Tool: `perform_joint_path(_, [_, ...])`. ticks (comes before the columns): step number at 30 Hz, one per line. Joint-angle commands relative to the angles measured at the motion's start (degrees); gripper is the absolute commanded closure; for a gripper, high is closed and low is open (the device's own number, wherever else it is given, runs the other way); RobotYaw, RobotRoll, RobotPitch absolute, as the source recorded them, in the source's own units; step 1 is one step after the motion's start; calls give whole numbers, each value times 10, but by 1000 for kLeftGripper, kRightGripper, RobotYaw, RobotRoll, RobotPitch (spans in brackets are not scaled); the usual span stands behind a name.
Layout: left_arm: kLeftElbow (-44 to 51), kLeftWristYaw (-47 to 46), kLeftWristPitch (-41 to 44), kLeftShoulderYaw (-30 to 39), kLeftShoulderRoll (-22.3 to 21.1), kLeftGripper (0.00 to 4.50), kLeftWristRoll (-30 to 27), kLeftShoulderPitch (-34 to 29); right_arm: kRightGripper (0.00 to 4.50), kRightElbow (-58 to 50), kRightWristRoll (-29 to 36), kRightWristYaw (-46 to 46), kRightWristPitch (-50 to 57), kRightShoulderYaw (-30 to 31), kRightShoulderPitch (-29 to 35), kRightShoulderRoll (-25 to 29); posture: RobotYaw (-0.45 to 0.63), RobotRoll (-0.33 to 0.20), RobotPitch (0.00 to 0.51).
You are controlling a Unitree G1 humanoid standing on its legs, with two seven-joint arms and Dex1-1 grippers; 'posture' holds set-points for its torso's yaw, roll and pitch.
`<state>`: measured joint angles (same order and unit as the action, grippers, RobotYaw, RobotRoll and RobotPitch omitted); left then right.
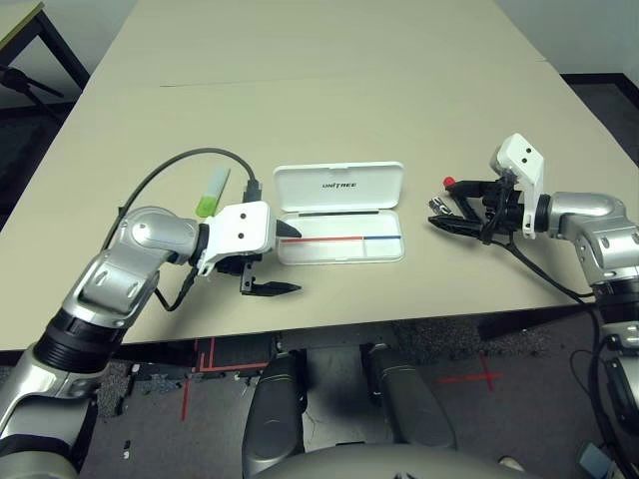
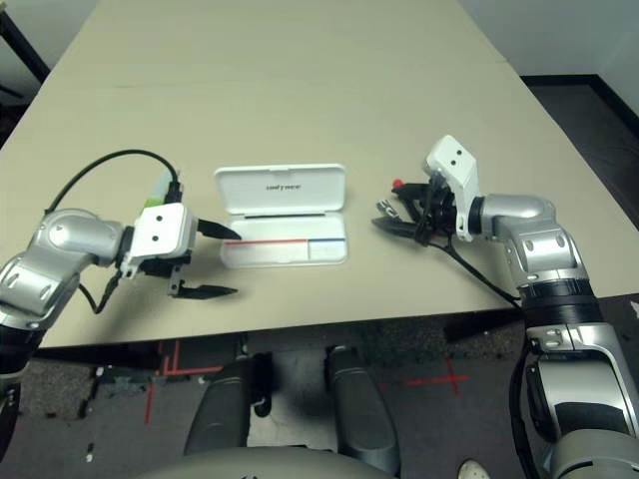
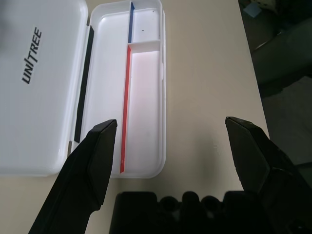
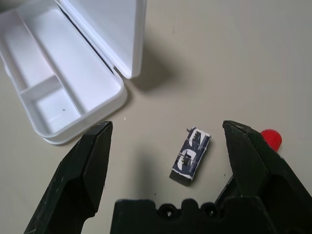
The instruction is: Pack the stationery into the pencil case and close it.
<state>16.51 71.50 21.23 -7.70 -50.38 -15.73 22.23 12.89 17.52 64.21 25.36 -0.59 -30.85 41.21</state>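
The white pencil case (image 1: 339,247) lies open at the table's middle, its lid (image 1: 339,185) flat behind the tray and lettered in dark. The tray (image 3: 144,97) holds nothing; a red-and-blue line runs along it. My left gripper (image 2: 210,261) is open and empty at the tray's left end. A pale-green-and-white stick (image 1: 212,193) lies behind that wrist. To the right of the case, my right gripper (image 1: 436,215) is open, its fingers either side of a tiny black-and-silver piece (image 4: 190,157) on the table. The red end of a marker (image 1: 449,182) pokes out behind it; the rest is partly hidden.
A black cable (image 1: 190,160) loops over my left forearm. The table's front edge (image 1: 329,324) runs close below the case. A seam (image 1: 349,72) crosses the table farther back, with broad bare tabletop beyond. Another table's corner (image 1: 20,25) stands at the far left.
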Motion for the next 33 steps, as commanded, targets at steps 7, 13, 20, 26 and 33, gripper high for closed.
perform_joint_path(7, [20, -4, 27, 63, -32, 20, -39, 7, 0, -152, 8, -196, 271, -47, -5, 10, -60, 0, 156])
perform_joint_path(13, [12, -3, 17, 59, -31, 20, -35, 2, 0, -185, 8, -306, 458, -45, -48, -9, -70, 0, 165])
perform_joint_path(20, [17, -7, 19, 51, -26, 20, -33, 6, 0, -161, 6, -361, 528, -48, -77, -39, -61, 0, 172])
perform_joint_path(26, [29, -8, 29, 48, -28, 20, -34, 10, 0, -129, 6, -372, 535, -29, -76, -51, -36, 0, 172])
perform_joint_path(33, [45, -16, 43, 50, -30, 20, -36, 6, 0, -95, 3, -365, 528, 1, -74, -50, -18, 0, 173])
